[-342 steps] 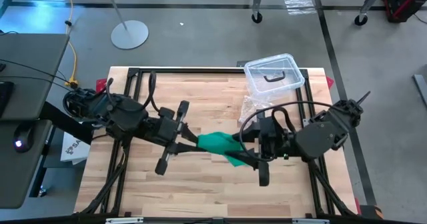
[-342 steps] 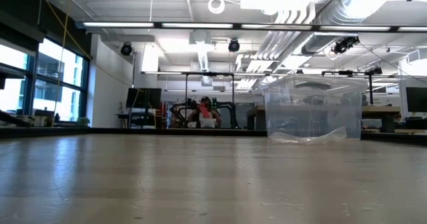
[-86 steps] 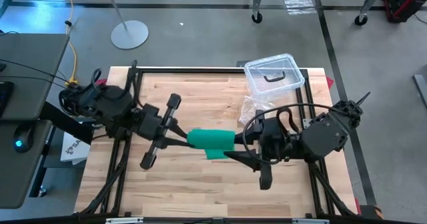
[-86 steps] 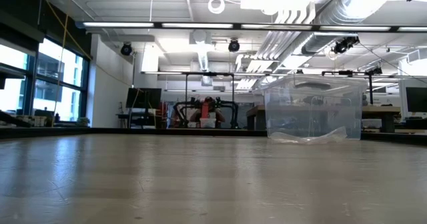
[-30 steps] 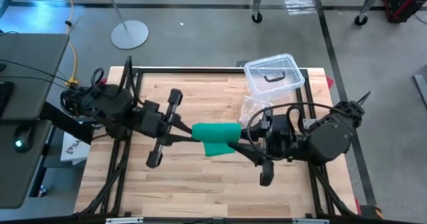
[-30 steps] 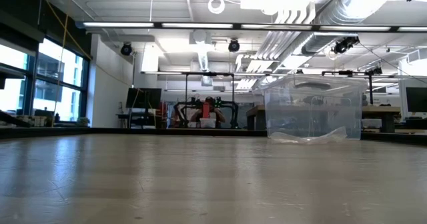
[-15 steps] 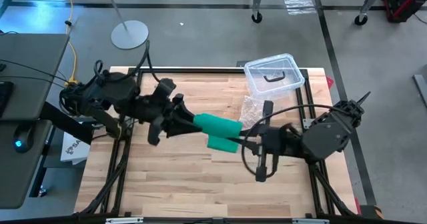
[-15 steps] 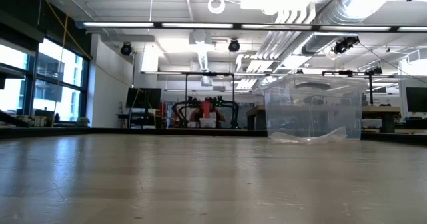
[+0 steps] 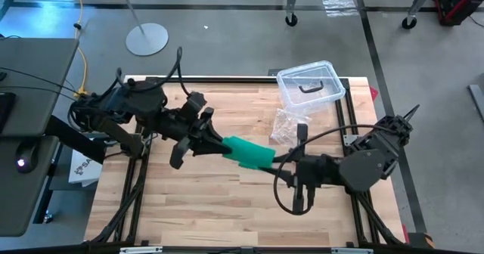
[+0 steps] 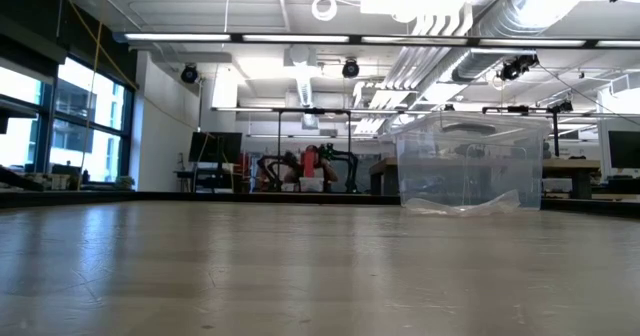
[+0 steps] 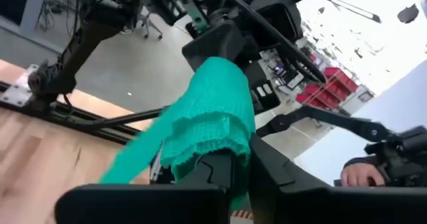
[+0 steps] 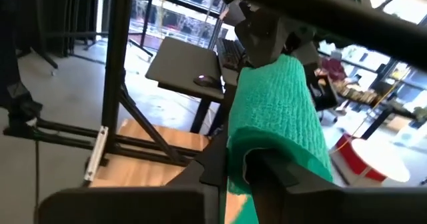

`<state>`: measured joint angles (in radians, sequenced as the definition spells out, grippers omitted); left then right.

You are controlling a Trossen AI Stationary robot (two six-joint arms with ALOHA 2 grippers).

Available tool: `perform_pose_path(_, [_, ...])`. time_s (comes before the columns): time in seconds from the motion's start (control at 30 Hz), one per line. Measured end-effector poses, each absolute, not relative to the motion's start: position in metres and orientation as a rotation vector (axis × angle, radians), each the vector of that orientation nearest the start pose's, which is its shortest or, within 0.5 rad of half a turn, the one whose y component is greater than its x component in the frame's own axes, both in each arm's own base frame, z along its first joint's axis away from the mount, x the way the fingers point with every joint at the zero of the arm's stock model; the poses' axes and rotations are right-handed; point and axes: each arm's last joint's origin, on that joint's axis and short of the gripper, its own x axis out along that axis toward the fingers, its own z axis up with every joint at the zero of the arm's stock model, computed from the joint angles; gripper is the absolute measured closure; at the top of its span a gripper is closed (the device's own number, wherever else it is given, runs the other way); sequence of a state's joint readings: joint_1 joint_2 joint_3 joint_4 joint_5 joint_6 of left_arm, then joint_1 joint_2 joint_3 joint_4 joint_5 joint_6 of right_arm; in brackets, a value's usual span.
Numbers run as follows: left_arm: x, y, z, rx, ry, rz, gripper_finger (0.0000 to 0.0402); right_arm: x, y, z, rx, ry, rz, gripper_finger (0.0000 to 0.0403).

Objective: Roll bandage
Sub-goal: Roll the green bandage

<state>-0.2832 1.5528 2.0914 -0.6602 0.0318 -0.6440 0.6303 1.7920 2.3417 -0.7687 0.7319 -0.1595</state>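
Note:
The green bandage point(image 9: 246, 152) is a short, thick, partly rolled bundle held in the air between my two grippers over the middle of the table. My left gripper point(image 9: 221, 144) is shut on its left end and my right gripper point(image 9: 274, 161) is shut on its right end. The bundle slants from far left to near right. It also shows in the left wrist view point(image 11: 212, 114) and in the right wrist view point(image 12: 275, 107). The low view shows neither it nor the grippers. My left gripper pinches the bundle's left end point(image 11: 200, 151) between its two fingers point(image 11: 220, 174), coming roughly level from the table's left. Several layers of fabric lie in the hold. The bundle is clear of the table. My right gripper pinches the bundle's right end point(image 12: 239, 154) between its two fingers point(image 12: 283, 174), coming roughly level from the table's right. The fabric curls over beside the fingers. The bundle stretches away from them toward my left gripper, clear of the table.
A clear plastic box with a black handle point(image 9: 310, 84) stands at the table's far right, and also shows in the low view point(image 10: 468, 161). A crinkly clear bag point(image 9: 287, 124) lies just in front of it. Bare wood lies along the near side.
Both wrists have turned about the bandage's length. My left gripper has moved toward the far edge and my right gripper has stayed in place. The bandage, level before, now slants. The flap that hung beside it still hangs loose from the bundle.

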Motion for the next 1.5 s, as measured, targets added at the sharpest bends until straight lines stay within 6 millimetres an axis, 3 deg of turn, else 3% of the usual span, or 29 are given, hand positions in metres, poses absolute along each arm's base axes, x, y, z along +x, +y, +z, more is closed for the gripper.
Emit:
perform_pose_path(0.3, [0.279,-0.081,0.532,-0.534,0.217,-0.257,0.0387,0.288,0.186,0.521,-0.146,0.173,-0.102,0.0299])
perform_pose_path(0.67, [0.278,-0.084,0.529,-0.209,0.193,-0.279,0.0385,0.296,0.172,0.522,0.382,0.131,-0.178,0.0253])
perform_pose_path(0.77, [0.276,-0.089,0.529,-0.058,0.175,-0.309,0.0385,0.298,0.170,0.522,0.432,0.130,-0.164,0.0244])
perform_pose_path(0.87, [0.275,-0.095,0.529,0.091,0.151,-0.332,0.0381,0.298,0.170,0.523,0.363,0.139,-0.124,0.0249])
perform_pose_path(0.93, [0.274,-0.096,0.529,0.088,0.146,-0.313,0.0372,0.297,0.172,0.523,0.270,0.143,-0.112,0.0266])
perform_pose_path(1.2, [0.278,-0.088,0.532,-0.394,0.187,-0.298,0.0300,0.294,0.173,0.518,-0.151,0.206,-0.100,0.0385])
perform_pose_path(1.33, [0.276,-0.080,0.533,-0.634,0.228,-0.263,0.0267,0.293,0.172,0.514,-0.410,0.261,-0.080,0.0383])
perform_pose_path(1.5, [0.272,-0.068,0.537,-0.748,0.215,-0.218,0.0247,0.288,0.175,0.507,-0.663,0.338,-0.117,0.0386])
